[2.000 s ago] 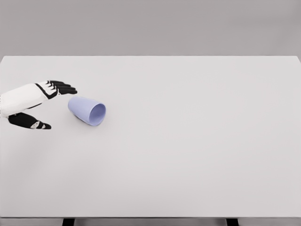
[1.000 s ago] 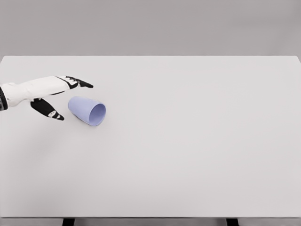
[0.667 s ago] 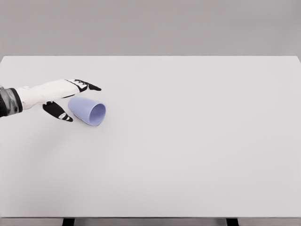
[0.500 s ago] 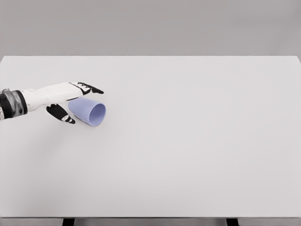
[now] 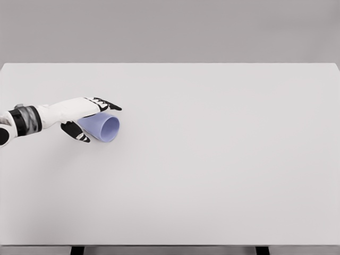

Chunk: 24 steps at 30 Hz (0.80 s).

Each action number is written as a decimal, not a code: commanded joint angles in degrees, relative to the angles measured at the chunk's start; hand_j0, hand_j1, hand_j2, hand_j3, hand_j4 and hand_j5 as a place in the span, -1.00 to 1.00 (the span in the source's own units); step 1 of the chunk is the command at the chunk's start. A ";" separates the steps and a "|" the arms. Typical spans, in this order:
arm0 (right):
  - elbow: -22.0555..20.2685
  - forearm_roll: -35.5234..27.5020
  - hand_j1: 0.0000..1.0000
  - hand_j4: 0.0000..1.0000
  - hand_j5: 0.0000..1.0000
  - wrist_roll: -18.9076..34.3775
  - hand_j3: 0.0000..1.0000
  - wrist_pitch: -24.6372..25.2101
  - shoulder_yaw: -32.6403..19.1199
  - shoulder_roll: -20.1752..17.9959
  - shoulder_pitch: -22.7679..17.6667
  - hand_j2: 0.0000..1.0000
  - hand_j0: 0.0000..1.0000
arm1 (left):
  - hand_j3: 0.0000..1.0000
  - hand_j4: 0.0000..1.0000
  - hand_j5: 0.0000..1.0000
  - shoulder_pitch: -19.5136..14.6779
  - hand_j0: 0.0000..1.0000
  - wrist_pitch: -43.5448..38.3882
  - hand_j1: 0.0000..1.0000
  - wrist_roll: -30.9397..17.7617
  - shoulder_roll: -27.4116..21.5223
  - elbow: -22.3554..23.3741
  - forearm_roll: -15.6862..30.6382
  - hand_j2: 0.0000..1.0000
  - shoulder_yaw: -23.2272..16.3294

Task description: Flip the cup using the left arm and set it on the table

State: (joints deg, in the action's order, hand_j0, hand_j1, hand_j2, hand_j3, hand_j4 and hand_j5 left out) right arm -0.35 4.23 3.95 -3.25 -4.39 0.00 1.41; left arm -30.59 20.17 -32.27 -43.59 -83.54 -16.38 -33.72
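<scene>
Fingers (image 5: 109, 104) spread over the far side of the cup (image 5: 102, 127), thumb nearing its near side; not yet clamped. The left hand (image 5: 79, 112) is advancing, now straddling the cup's closed end. Cup lying sideways on the table (image 5: 212, 159), unmoved. Grasp looks imminent.

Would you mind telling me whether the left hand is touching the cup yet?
Cannot tell. In the head view the left hand straddles the lying cup, fingers above, thumb below, overlapping it; no clear contact or gap shows.
</scene>
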 commanded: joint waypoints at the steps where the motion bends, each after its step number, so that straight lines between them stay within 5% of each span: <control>1: 0.00 -0.01 1.00 1.00 1.00 0.01 1.00 0.00 0.00 0.00 0.00 1.00 1.00 | 1.00 1.00 1.00 0.00 1.00 -0.13 1.00 0.10 0.17 0.13 -0.06 1.00 -0.03; 19: 0.00 -0.01 1.00 1.00 1.00 0.01 1.00 0.00 0.00 0.00 0.00 1.00 1.00 | 0.76 0.76 0.76 0.26 0.76 -0.13 0.76 0.01 1.84 0.66 -0.41 0.76 -0.99; 24: 0.00 -0.01 1.00 1.00 1.00 0.01 1.00 0.00 0.00 0.00 0.09 1.00 1.00 | 0.45 0.45 0.45 0.26 0.45 -0.13 0.45 0.01 1.84 0.92 -0.41 0.45 -0.99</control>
State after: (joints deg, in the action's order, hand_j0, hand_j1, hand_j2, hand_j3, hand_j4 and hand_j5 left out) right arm -0.35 4.23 3.95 -3.25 -4.39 0.00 1.41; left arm -30.23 20.10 -32.27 -41.72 -82.70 -16.99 -34.67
